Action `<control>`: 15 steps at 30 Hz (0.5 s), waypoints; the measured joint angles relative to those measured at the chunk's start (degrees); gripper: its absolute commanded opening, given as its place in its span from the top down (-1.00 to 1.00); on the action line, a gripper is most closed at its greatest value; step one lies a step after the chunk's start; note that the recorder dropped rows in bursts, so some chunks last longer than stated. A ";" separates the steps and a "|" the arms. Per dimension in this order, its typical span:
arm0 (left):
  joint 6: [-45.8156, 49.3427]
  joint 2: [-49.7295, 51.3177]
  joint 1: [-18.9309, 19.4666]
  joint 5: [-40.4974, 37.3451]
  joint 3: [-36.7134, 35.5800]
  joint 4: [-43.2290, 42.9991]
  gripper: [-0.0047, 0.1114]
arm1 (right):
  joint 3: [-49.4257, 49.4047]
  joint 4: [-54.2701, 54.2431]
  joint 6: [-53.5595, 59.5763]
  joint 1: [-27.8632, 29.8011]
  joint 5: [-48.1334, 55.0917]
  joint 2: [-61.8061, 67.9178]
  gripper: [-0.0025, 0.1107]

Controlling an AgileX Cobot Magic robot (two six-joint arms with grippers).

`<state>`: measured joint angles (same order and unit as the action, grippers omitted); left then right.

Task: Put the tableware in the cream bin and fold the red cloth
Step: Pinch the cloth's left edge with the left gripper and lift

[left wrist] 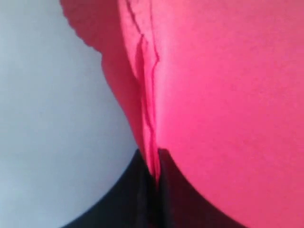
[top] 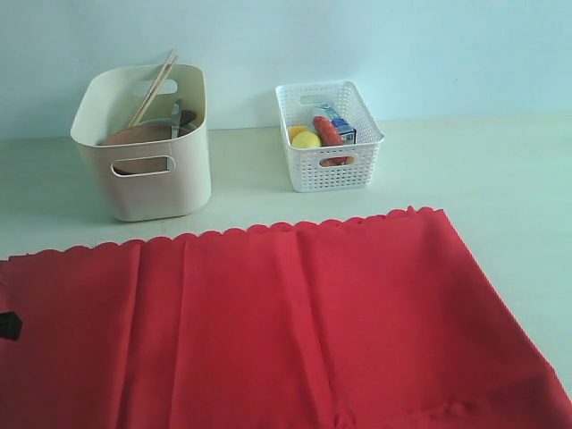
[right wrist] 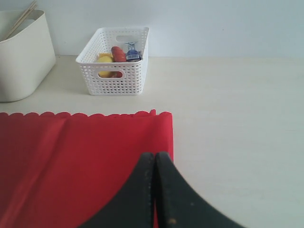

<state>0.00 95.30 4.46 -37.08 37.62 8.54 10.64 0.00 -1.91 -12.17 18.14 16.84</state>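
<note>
The red cloth (top: pixel 295 331) is matt woven fabric, soft-looking, with shallow creases and a scalloped hem; the cream bin (top: pixel 147 183) is smooth plastic with a faint satin sheen; the chopsticks (top: pixel 154 87) in it are pale bare wood; the plate (top: pixel 134 137) is darker brown wood, matt; the white basket (top: pixel 332 170) is perforated plastic lattice; the worktop (top: pixel 500 179) is pale, smooth and matt; the left hand (left wrist: pixel 155 164) and right hand (right wrist: pixel 155 159) are black and dull, their material unclear.
</note>
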 measured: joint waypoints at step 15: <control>13.85 -12.06 0.00 -11.75 4.02 15.84 0.92 | 0.00 0.00 0.00 0.00 0.00 0.00 0.96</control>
<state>13.85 83.24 4.46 -48.83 41.64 24.38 10.64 0.00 -1.91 -12.17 18.14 16.84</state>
